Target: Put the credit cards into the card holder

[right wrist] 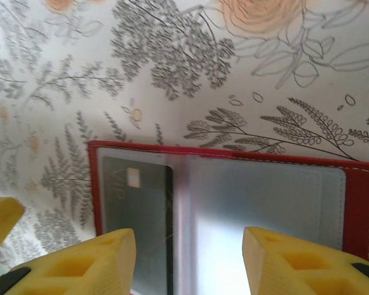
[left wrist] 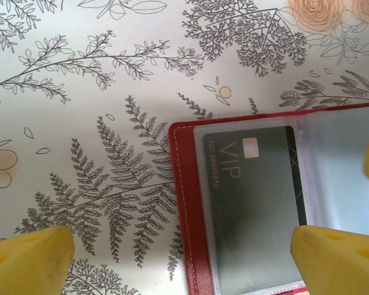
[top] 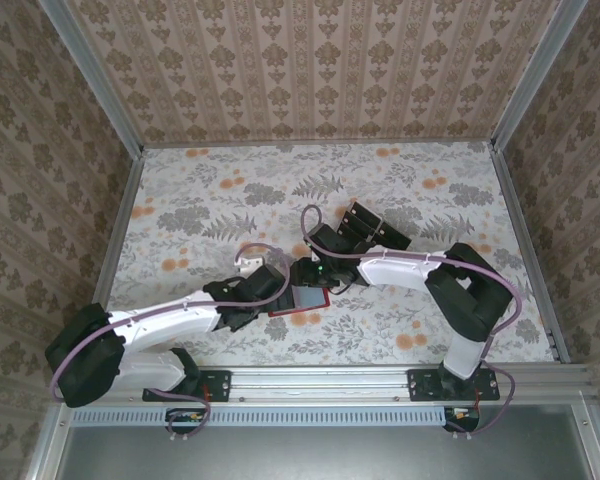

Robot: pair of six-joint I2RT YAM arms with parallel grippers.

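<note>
Between your hands on the desk (top: 230,190), the red card holder (top: 298,299) lies open flat, one VIP credit card (left wrist: 252,203) inside its clear sleeve. Your left hand (left wrist: 183,249) is spread wide over the red edge beside that card; your right hand (right wrist: 189,258) hangs half-spread above the fold, gripping nothing I can see. Cards are likely stiff, slick, light; sleeves floppy. Pinch a card's short end, pin the red cover.

L arm (top: 170,320) + R arm (top: 410,268) crowd card holder (top: 305,299); tray (top: 372,226) behind; far-left table (top: 210,180) free.
</note>
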